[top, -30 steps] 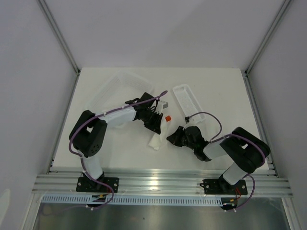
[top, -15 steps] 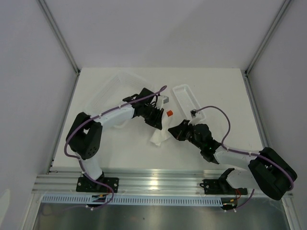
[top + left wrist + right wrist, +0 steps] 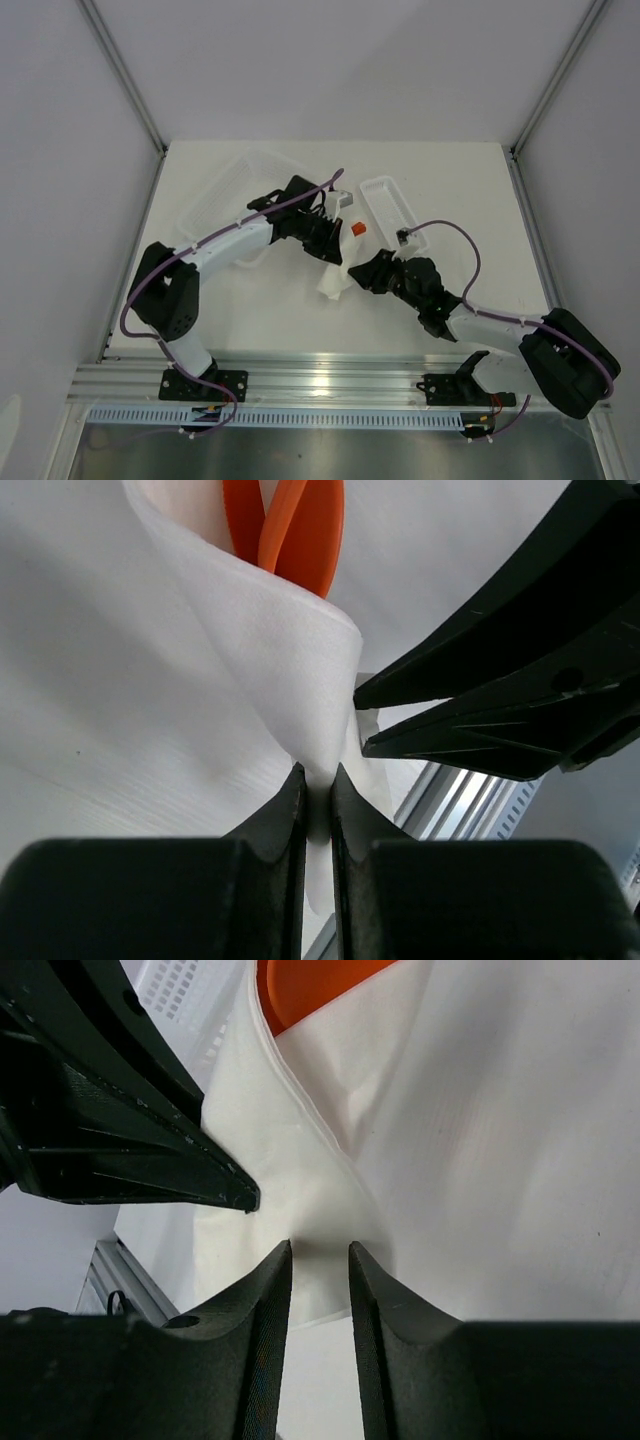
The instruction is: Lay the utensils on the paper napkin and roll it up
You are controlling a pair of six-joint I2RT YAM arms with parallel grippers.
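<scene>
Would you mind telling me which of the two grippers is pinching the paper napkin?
The left gripper: its jaws are shut on a fold of the paper napkin, while the right gripper has its jaws apart.

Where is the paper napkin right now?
In the top view the paper napkin sits centrally, between the left gripper, which pinches its fold, and the right gripper; orange utensils poke out of it.
</scene>
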